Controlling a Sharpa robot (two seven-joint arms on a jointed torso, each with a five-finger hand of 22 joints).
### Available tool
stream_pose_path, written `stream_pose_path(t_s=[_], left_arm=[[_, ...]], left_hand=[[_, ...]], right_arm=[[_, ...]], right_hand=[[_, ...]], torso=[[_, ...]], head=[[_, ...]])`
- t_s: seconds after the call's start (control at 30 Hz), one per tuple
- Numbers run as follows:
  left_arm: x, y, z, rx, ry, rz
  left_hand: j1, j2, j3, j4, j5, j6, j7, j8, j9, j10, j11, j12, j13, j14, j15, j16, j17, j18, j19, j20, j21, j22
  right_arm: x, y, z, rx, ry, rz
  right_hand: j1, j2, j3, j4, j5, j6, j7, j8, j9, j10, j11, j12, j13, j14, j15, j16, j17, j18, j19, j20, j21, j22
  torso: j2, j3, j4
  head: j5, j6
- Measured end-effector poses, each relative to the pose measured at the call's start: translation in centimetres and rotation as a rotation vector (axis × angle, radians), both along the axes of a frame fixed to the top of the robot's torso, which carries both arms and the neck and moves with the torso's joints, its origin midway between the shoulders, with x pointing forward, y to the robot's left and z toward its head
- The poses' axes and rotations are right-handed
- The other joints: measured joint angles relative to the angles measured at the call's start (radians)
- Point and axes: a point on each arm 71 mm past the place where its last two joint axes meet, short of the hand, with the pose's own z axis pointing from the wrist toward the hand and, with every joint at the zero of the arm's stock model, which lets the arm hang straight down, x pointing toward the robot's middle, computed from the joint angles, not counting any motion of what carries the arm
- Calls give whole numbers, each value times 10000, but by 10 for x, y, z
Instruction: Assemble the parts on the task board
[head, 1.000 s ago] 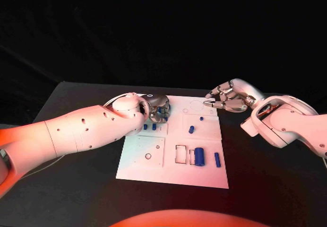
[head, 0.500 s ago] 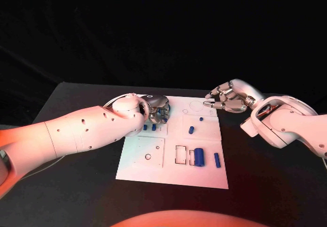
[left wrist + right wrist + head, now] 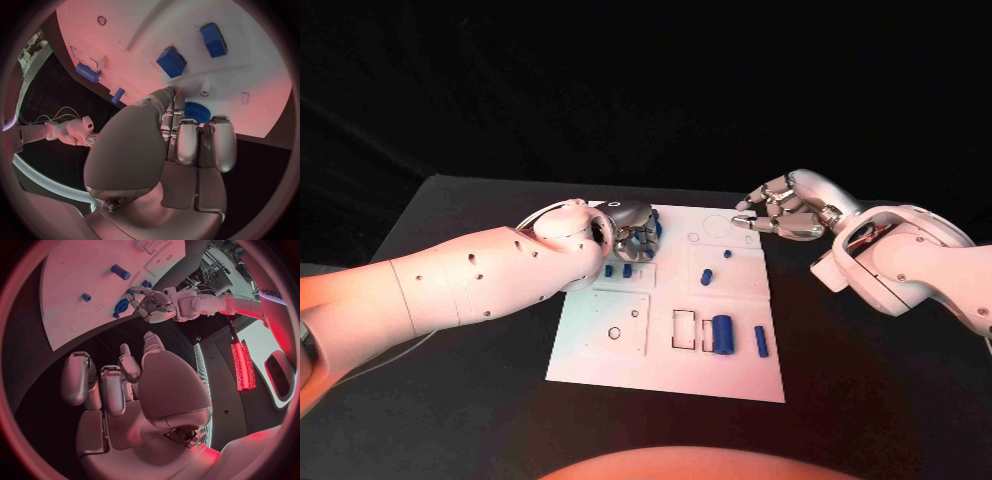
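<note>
While my left hand point(image 3: 632, 226) hangs over the far left corner of the white board point(image 3: 733, 375), its smooth silver fingers point(image 3: 187, 142) curl down beside a round blue gear point(image 3: 197, 111) with a ridged rim; in my left wrist view the gear lies beyond the fingertips on the board's flat matte surface, and I am not holding it. Close by the gear lie two chunky blue blocks point(image 3: 171, 61), squarish and sharp-edged, side by side on the board. Nearer the front edge a thick blue cylinder point(image 3: 724, 332) sits beside a row of narrow rectangular slots, with a slim blue bar point(image 3: 760, 341) lying just to its right. A short rounded blue peg point(image 3: 707, 274) rests near the middle, and a tiny one point(image 3: 726, 251) lies a little farther back. My right hand point(image 3: 783, 213) hovers off the board's far right corner above the dark bench point(image 3: 459, 400), its glossy metal fingers point(image 3: 112, 387) curled loosely inward with nothing between them.
</note>
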Motion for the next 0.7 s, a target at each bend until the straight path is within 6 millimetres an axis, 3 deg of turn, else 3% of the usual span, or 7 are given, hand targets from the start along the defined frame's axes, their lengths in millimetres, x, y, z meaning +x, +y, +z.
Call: stream_pose_path(t_s=[0.4, 0.7], left_arm=[[-9, 20, 21, -705, -155, 275], [-10, 44, 22, -675, 51, 786]], left_hand=[[-81, -81, 71, -11, 0, 33, 36, -3, -54, 71, 1, -61, 0, 0, 0, 0, -100, 1, 36, -36, 46, -1], [-168, -95, 71, -11, 0, 67, 4, -5, -65, 142, 1, -61, -8, 0, 0, 0, -131, 1, 35, -35, 45, -1]], right_arm=[[1, -1, 0, -12, -11, -38], [1, -2, 0, -17, -11, -53]], right_hand=[[0, 0, 0, 0, 0, 0, 0, 0, 0, 0, 0, 0, -2, 0, 0, 0, -1, 0, 0, 0, 0, -1], [0, 0, -2, 2, 0, 0, 0, 0, 0, 0, 0, 1, -3, 0, 0, 0, -1, 0, 0, 0, -34, 1]], torso=[[-15, 6, 19], [-15, 9, 26]], head=[[49, 35], [67, 42]])
